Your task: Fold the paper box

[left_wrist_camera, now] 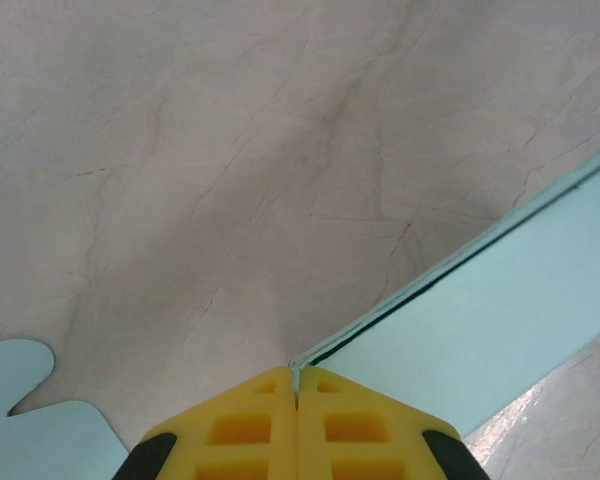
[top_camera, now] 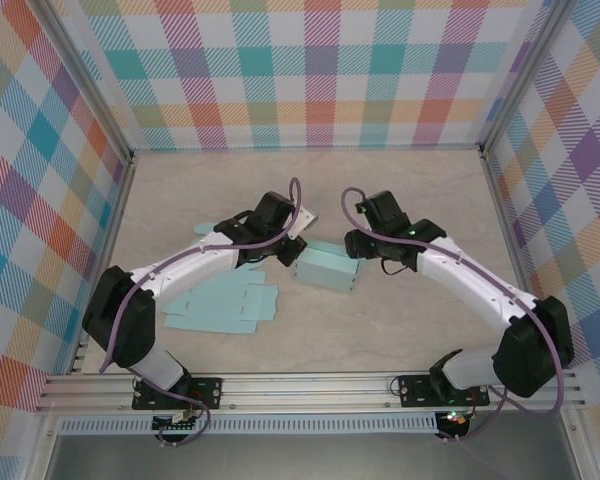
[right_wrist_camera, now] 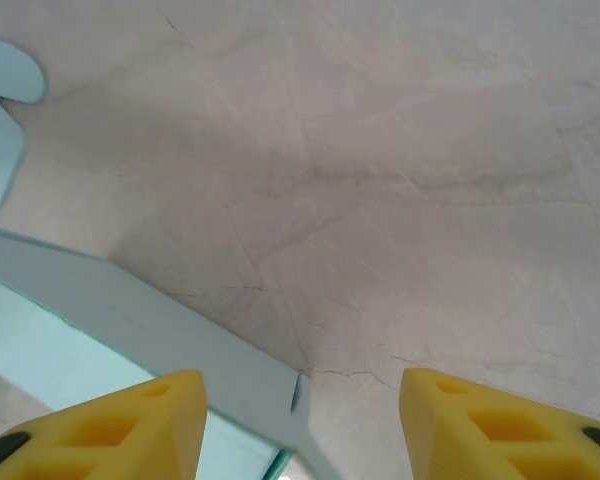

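Nearest on the left of the marble-look table (top_camera: 410, 200), lying flat: a spare teal cardboard blank (top_camera: 225, 305), clear of both grippers. Just beyond, at mid-table: the paper box (top_camera: 325, 268), teal, partly raised, held above the tabletop between the two wrists. At its far left corner: left gripper (left_wrist_camera: 297, 375) clenched tight, yellow tips right at the end of one thin wall edge. Paper nipped between them. At its far right end: right gripper (right_wrist_camera: 300, 378) released, jaws wide apart and empty, hovering astride the corner of a pale flap without touching it. Farther back: bare tabletop up to the checked walls.

Step in hand, by judgement: midway through forming, left side steadied, right side free. Next move, probably: lower the right jaws onto a loose flap, fold inward and tuck, with the left contact kept firm against tilting. Calls for a shallow, gentle bite, given thin, easily creased card.
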